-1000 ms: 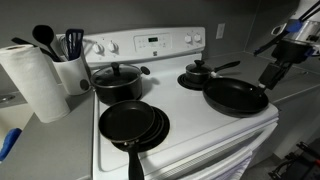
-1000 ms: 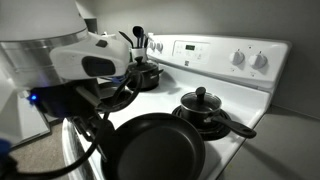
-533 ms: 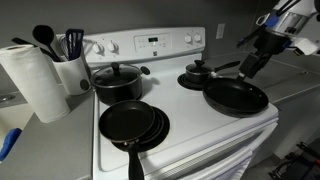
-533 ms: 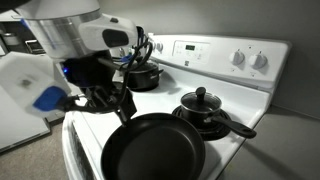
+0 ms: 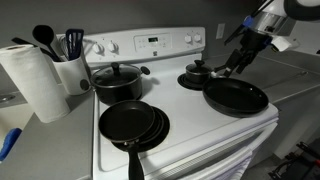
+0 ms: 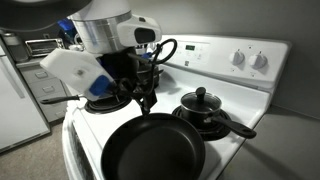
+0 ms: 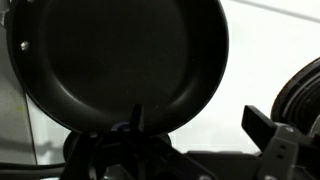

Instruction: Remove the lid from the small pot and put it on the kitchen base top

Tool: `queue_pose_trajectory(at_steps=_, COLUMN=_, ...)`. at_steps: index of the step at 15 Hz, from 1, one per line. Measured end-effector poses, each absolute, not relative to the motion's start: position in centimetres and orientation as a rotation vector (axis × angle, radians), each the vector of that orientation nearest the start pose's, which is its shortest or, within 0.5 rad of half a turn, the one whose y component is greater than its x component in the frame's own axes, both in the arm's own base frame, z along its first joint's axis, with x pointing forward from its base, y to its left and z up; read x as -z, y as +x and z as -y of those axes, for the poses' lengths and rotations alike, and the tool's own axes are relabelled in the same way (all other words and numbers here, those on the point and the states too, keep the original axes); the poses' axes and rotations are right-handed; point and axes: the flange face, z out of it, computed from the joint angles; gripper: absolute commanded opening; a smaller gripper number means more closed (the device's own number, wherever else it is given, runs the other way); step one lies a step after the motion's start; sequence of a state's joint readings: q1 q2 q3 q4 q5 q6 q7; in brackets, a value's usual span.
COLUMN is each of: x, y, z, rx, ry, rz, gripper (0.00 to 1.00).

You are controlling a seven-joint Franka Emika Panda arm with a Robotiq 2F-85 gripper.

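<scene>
The tool (image 5: 236,64) hovered at upper right beside the small pot (image 5: 199,80), the lid (image 5: 198,70) on it; it was not clenched.

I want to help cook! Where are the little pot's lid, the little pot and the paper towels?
The lid (image 6: 203,104): in an exterior view, its top below the knob.
The small pot (image 6: 215,122): in an exterior view, its side wall.
The paper towel roll (image 5: 30,80): in an exterior view, its white side.

The dark lid (image 6: 203,104) rests atop the small pot (image 6: 212,124).
</scene>
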State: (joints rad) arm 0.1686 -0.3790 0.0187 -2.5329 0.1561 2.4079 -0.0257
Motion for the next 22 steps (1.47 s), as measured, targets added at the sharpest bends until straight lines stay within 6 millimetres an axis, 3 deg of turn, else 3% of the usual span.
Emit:
queue_pose_trajectory(at_steps=5, x=-43.2, y=43.1, z=-8.6, rx=0.375, ry=-2.984, rz=0.176, gripper=1.0)
queue_pose_trajectory(at_steps=8, x=-42.7, y=44.5, z=-8.7, rx=0.422, ry=-2.983, rz=0.17, gripper=1.0)
queue_pose_trajectory(at_steps=17, x=-39.6, y=53.8, z=-8.0, rx=0.529, ry=-3.089, rz=0.313, gripper=1.0)
queue_pose_trajectory(at_steps=22, x=-42.4, y=58.3, z=-7.1, rx=0.639, ry=-3.199, rz=0.334, gripper=1.0)
